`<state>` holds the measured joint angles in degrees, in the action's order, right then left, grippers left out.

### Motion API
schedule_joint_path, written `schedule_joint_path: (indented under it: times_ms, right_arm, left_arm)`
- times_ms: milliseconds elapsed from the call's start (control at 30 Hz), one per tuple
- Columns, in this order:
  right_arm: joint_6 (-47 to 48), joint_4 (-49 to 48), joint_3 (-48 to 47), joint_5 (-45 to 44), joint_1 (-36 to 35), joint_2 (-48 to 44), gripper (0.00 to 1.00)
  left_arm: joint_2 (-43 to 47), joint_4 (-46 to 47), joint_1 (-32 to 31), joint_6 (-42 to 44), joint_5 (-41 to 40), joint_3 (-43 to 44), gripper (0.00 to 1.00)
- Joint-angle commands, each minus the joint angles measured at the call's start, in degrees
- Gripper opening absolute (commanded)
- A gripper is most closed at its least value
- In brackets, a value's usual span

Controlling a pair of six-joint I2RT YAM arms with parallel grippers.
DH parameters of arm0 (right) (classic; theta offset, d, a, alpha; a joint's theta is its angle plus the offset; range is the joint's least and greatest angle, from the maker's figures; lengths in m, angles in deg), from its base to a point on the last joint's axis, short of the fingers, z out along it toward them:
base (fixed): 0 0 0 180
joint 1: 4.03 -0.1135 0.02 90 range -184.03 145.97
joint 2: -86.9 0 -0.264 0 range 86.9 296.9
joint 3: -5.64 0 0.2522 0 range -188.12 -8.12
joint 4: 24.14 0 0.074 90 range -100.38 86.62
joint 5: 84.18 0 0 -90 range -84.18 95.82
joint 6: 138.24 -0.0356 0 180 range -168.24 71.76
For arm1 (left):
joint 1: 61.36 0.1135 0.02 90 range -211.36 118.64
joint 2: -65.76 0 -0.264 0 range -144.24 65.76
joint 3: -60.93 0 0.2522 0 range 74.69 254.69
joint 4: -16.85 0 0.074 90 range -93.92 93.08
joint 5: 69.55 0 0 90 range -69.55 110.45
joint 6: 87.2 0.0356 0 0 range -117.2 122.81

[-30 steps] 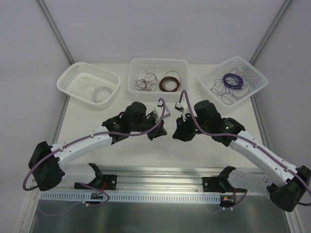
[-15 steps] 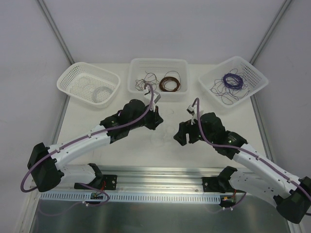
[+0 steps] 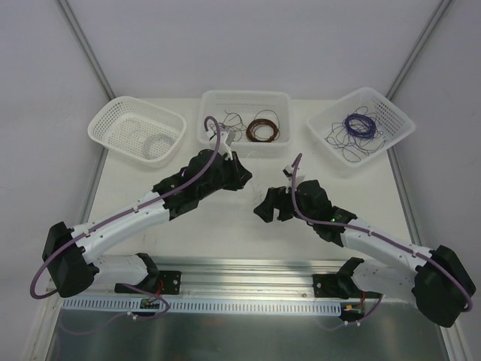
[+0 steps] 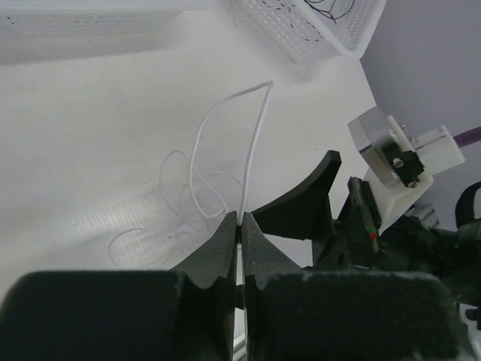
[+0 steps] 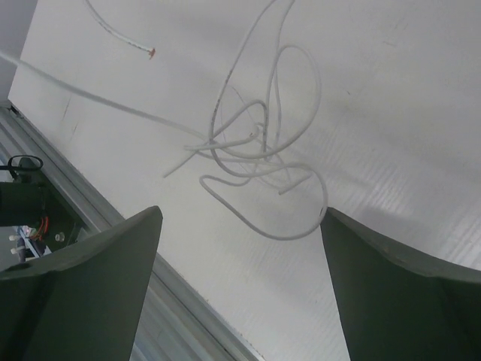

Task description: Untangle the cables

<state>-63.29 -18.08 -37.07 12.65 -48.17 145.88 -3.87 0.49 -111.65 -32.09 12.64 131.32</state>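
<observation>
Left wrist view: the left end effector (image 4: pixel 240 222) has its two fingers pressed together on one whitish strand of the cables (image 4: pixel 197 197). From the pinch the strand rises in a tall narrow arch, bends sharply at its top, and comes down into loose loops lying on the white desk (image 4: pixel 90 143).

Right wrist view: the right end effector (image 5: pixel 240 226) has its fingers spread wide and touches nothing. It hangs above the same whitish tangle, which lies on the desk and shows between the two fingers. The tangle is several thin loops crossing one another. One long strand runs off toward the left edge of the view, and a cut end with a reddish tip lies at the upper left.

Top external view: both end effectors sit close together over the middle of the desk, and the pale cables are barely visible against the surface there. Along the far edge stand a mesh basket (image 3: pixel 113 120) holding a white coil (image 3: pixel 156 143), a clear bin (image 3: pixel 244 96) holding a brown coil (image 3: pixel 262 129), and a second mesh basket (image 3: pixel 392 129) holding a purple coil (image 3: pixel 358 124).
</observation>
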Motion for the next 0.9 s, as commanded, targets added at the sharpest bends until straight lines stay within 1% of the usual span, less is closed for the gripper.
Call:
schedule_joint_path:
  times_ms: [0, 167, 233, 400, 500, 533, 600, 633, 700, 733, 800, 833, 867]
  right_arm:
    - [-2.3, -9.7, -1.5, -1.2, -0.2, 2.8, 0.91]
    - [-1.4, -12.4, -3.4, -1.1, -0.2, 9.1, 0.87]
    - [-1.3, -13.5, -4.3, -0.4, -0.4, 10.4, 0.86]
    - [-1.7, -17.4, -4.5, -0.2, -0.2, 12.5, 0.78]
    - [-1.3, -17.9, -4.8, -0.6, -0.3, 13.0, 0.66]
    - [-1.2, -17.7, -5.1, -0.7, -0.3, 13.2, 0.56]
    - [-1.0, -17.2, -4.8, -1.3, -0.3, 13.1, 0.46]
    - [-0.9, -17.1, -4.5, -1.7, -0.3, 12.9, 0.34]
    - [-0.6, -16.3, -3.9, -2.7, -0.3, 12.7, 0.24]
    - [-0.2, -15.9, -3.8, -3.0, -0.2, 12.3, 0.15]
    - [0.6, -13.3, -3.4, -4.2, -0.1, 11.8, 0.08]
    - [1.6, -12.3, -3.4, -4.6, -0.1, 10.8, 0.02]
    - [2.1, -11.3, -3.0, -5.0, 0.1, 10.5, 0.01]
  left_arm:
    - [0.8, 0.7, -0.4, -5.4, -2.6, 2.5, 0.00]
    - [1.1, 0.4, -0.3, -5.9, -2.3, 3.5, 0.00]
    - [1.4, 0.2, -0.3, -5.9, -2.7, 3.5, 0.00]
    - [1.9, -0.1, -0.4, -6.9, -3.0, 2.8, 0.00]
    - [1.8, -0.2, -0.4, -7.4, -3.2, 2.5, 0.00]
    - [1.9, -0.3, -0.4, -7.3, -3.2, 2.5, 0.00]
    - [1.9, -0.5, -0.3, -7.2, -3.7, 2.8, 0.00]
    - [2.1, -0.6, -0.3, -6.9, -3.9, 3.0, 0.00]
    - [2.0, -0.7, -0.3, -6.1, -3.8, 3.7, 0.00]
    - [2.0, -1.2, -0.3, -5.2, -3.8, 4.4, 0.00]
    - [2.2, -2.0, -0.3, -4.2, -4.6, 4.9, 0.00]
    - [2.2, -2.4, 0.0, -3.3, -4.8, 5.5, 0.00]
    - [2.3, -3.6, 0.9, -3.0, -4.8, 5.7, 0.00]
